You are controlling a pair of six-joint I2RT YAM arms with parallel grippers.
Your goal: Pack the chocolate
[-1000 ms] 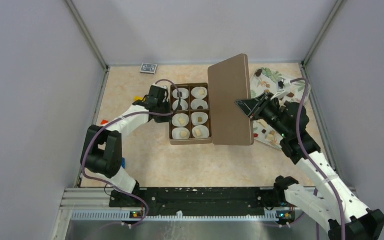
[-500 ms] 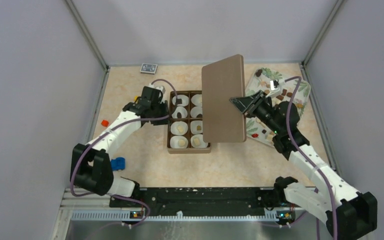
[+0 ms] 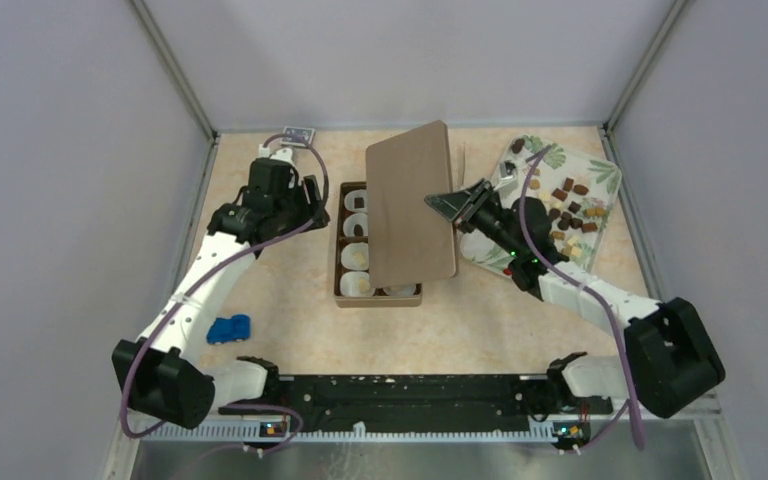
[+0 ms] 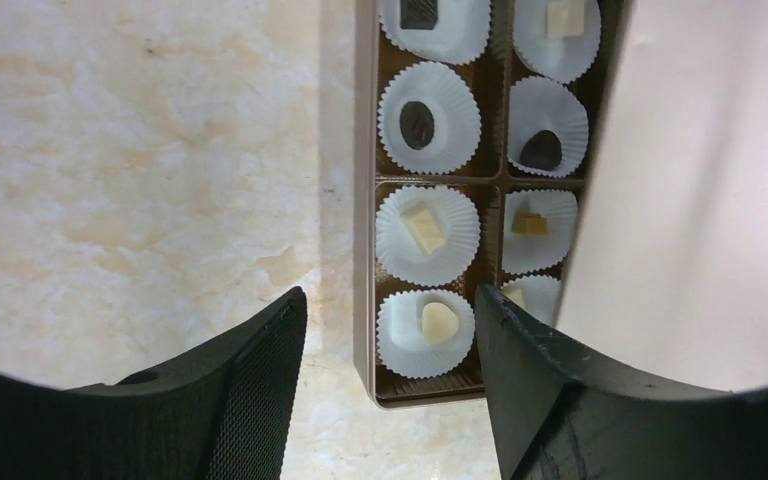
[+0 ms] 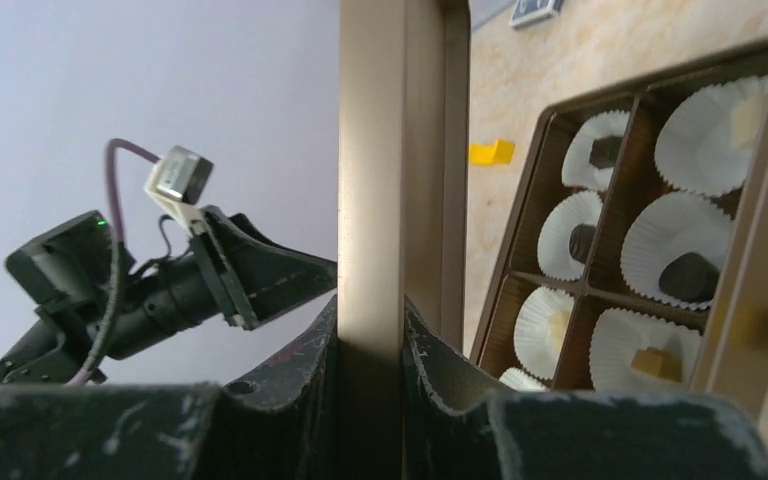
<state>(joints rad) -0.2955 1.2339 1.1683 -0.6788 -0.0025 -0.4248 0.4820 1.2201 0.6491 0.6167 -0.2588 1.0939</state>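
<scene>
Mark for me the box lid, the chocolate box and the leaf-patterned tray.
box lid [image 3: 410,205], top external view, middle of its flat brown face.
chocolate box [image 4: 365,200], left wrist view, its left outer wall.
leaf-patterned tray [image 3: 545,160], top external view, bare patch near its far edge.

Matt brown card, smooth and unprinted, on the lid [image 3: 410,215] and the partitioned box [image 4: 365,200]; thin white pleated paper in the cups [image 4: 428,90], a faint sheen on the dark chocolate [image 4: 417,124], a dull waxy look on the cream pieces [image 4: 423,228]. Smooth, faintly glossy stone-patterned surface on the table [image 4: 140,180]. Matt black plastic on the fingers [image 4: 260,380] of the left gripper [image 4: 388,300], finely grid-textured inside, and scuffed, pale-scratched black plastic on those of the right gripper [image 5: 370,310].
</scene>
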